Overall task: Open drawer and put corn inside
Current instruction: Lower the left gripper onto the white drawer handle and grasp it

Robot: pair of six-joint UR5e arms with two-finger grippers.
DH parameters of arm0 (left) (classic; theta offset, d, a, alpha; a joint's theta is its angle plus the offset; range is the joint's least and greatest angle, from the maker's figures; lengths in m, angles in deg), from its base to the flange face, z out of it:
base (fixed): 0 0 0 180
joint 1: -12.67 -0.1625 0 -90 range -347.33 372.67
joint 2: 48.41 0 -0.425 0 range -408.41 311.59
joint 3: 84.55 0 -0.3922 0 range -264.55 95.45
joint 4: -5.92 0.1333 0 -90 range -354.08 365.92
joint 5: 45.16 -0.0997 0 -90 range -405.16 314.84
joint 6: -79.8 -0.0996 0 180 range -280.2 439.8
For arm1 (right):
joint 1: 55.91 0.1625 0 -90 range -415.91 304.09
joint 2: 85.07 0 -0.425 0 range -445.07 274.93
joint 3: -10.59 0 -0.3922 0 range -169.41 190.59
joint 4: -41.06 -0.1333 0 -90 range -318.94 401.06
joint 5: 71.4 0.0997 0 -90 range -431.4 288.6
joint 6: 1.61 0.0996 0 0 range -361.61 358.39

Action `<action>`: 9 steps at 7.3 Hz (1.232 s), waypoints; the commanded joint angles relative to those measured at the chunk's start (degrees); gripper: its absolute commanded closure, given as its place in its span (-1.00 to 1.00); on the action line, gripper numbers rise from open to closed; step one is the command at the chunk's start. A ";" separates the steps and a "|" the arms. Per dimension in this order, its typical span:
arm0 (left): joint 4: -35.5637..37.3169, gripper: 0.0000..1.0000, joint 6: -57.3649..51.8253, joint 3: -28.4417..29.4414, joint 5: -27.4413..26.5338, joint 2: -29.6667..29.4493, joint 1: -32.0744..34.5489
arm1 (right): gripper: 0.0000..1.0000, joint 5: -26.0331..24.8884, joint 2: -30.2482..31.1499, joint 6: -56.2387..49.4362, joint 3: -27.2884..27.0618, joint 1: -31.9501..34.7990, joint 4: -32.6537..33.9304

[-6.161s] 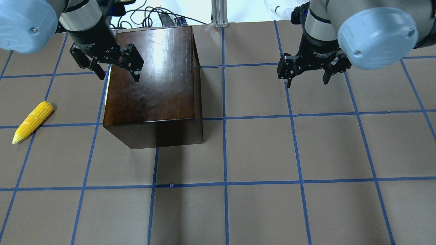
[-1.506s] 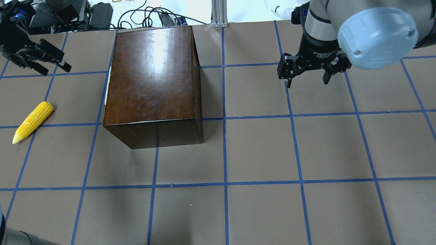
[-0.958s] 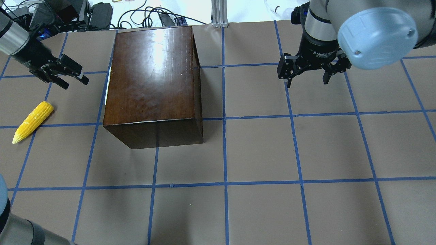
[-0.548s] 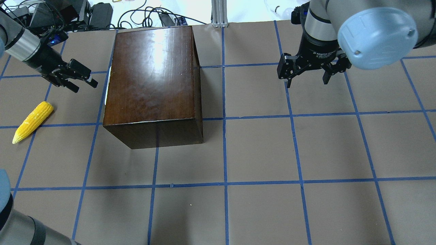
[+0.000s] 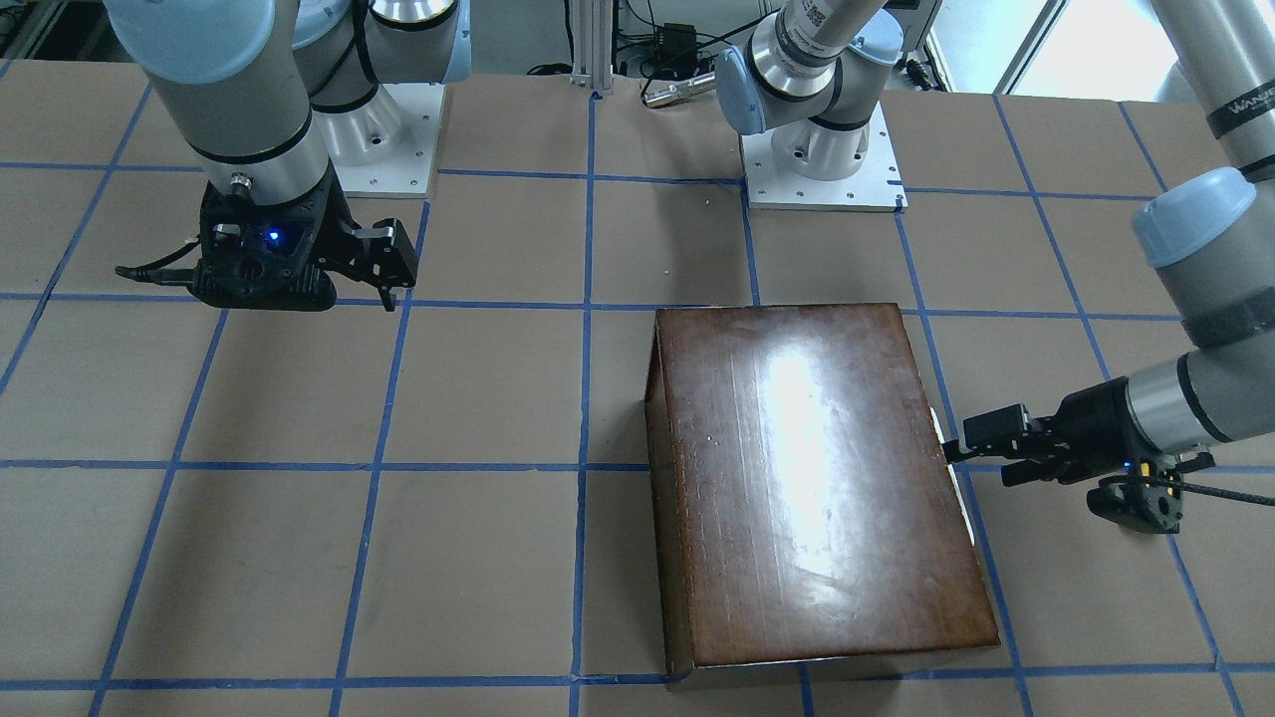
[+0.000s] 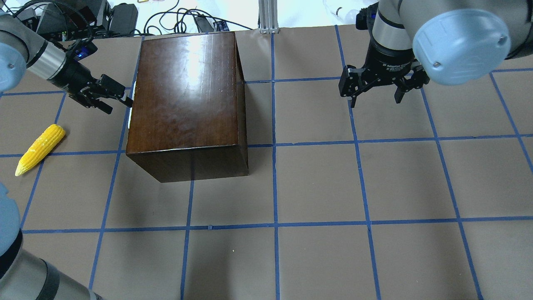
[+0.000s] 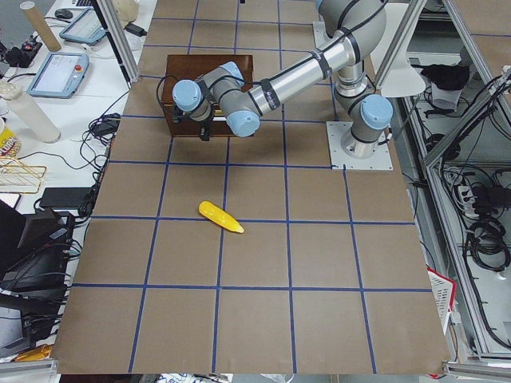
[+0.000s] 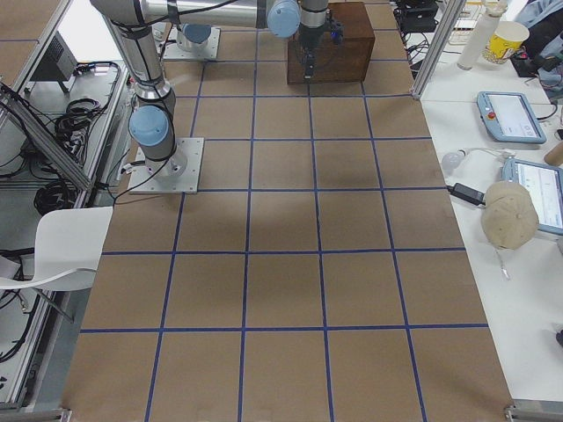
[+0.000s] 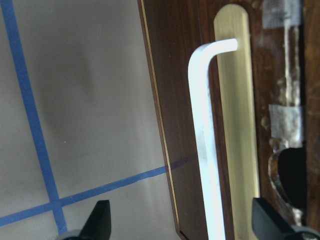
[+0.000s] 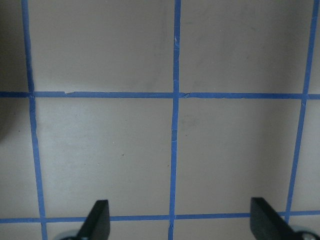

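The drawer is pushed into the dark brown box. The box stands in the upper left part of the overhead view, and the drawer's front faces that view's left edge. In the left wrist view the front fills the right half. It has a white handle over a gold plate.

The left gripper is right beside that front. Its fingers are open wide, one on each side of the handle, and they are not touching it.

The corn lies on the tabletop at the far left of the overhead view, well apart from the box.

The right gripper hangs over the tabletop in the upper right. Its fingers are open and hold nothing.
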 commanded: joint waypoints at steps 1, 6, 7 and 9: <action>1.13 -1.00 0.14 -0.24 0.02 -0.73 0.34 | -1.00 -0.01 -0.04 0.00 0.00 0.00 -0.01; 1.22 -1.00 0.14 -0.77 0.02 -1.52 0.34 | -1.00 -0.01 0.05 0.00 0.00 0.00 -0.01; 1.22 -1.00 -0.12 -0.77 -0.07 -2.04 0.34 | -1.00 -0.01 0.05 0.00 0.00 0.00 -0.01; 1.39 -1.00 -0.39 -0.42 -0.25 -2.49 0.25 | -1.00 -0.01 0.05 0.00 0.00 0.00 -0.01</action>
